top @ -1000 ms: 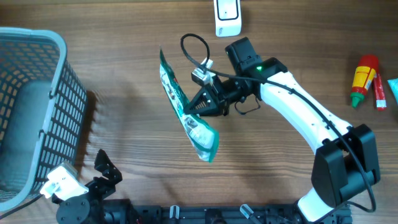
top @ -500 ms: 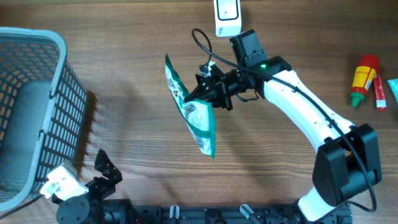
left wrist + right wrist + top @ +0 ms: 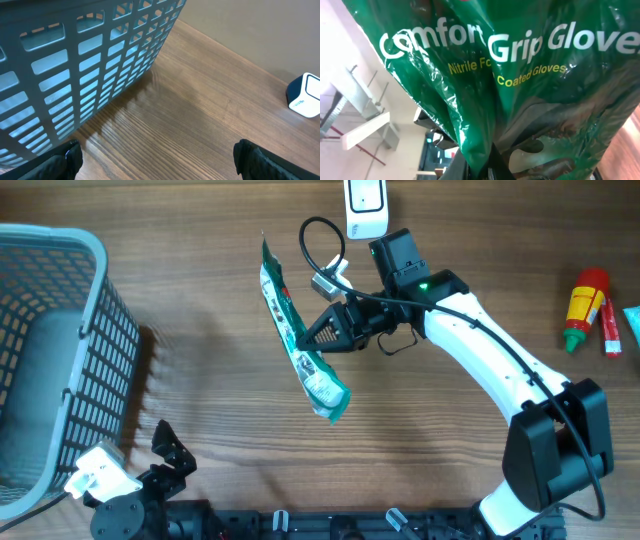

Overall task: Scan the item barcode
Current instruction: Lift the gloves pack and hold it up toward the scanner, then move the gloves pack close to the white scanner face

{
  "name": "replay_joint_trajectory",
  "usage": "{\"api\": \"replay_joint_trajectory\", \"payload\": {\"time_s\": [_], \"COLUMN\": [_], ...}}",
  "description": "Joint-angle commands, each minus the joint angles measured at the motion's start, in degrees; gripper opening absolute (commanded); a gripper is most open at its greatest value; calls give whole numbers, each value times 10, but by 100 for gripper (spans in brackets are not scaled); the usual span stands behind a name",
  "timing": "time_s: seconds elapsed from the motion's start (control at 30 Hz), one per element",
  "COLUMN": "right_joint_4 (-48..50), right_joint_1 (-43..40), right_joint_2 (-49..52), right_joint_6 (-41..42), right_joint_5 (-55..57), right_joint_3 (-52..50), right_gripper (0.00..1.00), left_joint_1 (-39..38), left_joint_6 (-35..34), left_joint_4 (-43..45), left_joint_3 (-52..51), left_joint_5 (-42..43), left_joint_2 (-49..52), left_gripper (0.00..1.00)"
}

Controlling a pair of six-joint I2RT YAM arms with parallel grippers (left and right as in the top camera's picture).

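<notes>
A long green packet of gloves hangs above the table's middle, edge-on to the overhead camera. My right gripper is shut on its side. In the right wrist view the packet fills the frame, its white and yellow lettering facing the camera, and its lower fold is pinched between my fingers. No barcode shows on the visible faces. A white barcode scanner stands at the table's far edge, just beyond the packet; it also shows as a white and blue box in the left wrist view. My left gripper stands open over bare wood.
A grey-blue mesh basket stands at the left, its wall close to my left gripper. A red and yellow bottle and a red tube lie at the far right edge.
My right gripper has turned the packet, which swung toward the scanner and back to a slimmer, edge-on slant. The left arm has not moved.
</notes>
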Motion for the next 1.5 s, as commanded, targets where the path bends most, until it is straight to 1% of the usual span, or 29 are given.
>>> {"api": "replay_joint_trajectory", "payload": {"time_s": [0.0,0.2,0.27,0.33,0.43,0.47,0.53,0.63,0.7,0.77,1.0,1.07,1.1,1.2,1.27,1.33,1.37,1.4,1.43,1.47], "right_joint_4": [0,-4,-5,-27,-61,-60,-60,-69,-81,-81,-87,-117,-166,-228,-247,-246,-242,-220,-191,-158], "right_joint_1": [-2,-2,-2,-4,-21,-30,-45,-55,-59,-65,-89,-98,-108,-121,-130,-136,-137,-137,-137,-136], "right_joint_2": [2,2,2,2,2,2,2,2,2,2,2,2,2,2,2,2,2,2,2,2], "right_joint_6": [11,81,130,190,243,247,283,391,501,535,464,429,374,309,288,287,285,283,284,310], "right_joint_5": [-60,-60,-60,-60,-60,-60,-60,-60,-60,-60,-60,-60,-60,-60,-60,-60,-42,7,77,195], "right_joint_3": [2,2,2,2,2,2,2,2,2,2,2,2,2,2,2,2,2,2,2,2], "right_gripper": [4,4,4,4,4,4,4,4,4,4,4,4,4,4,4,4,4,4,4,4], "left_joint_1": [-4,-4,-4,-4,-4,-4,-4,-4,-4,-4,-4,-4,-4,-4,-4,-4,-4,-4,-4,-4], "left_joint_6": [-5,-5,-5,-5,-5,-5,-5,-5,-5,-5,-5,-5,-5,-5,-5,-5,-5,-5,-5,-5], "left_joint_4": [3,3,3,3,3,3,3,3,3,3,3,3,3,3,3,3,3,3,3,3], "left_joint_3": [-1,-1,0,-1,-1,-1,-1,-1,0,0,-1,-1,0,0,-1,-1,-1,-1,-1,-1], "left_joint_5": [3,3,3,3,3,3,3,3,3,3,3,3,3,3,3,3,3,3,3,3], "left_joint_2": [-4,-4,-4,-4,-4,-4,-4,-4,-4,-4,-4,-4,-4,-4,-4,-4,-4,-4,-4,-4], "left_gripper": [100,100,100,100,100,100,100,100,100,100,100,100,100,100,100,100,100,100,100,100]}}
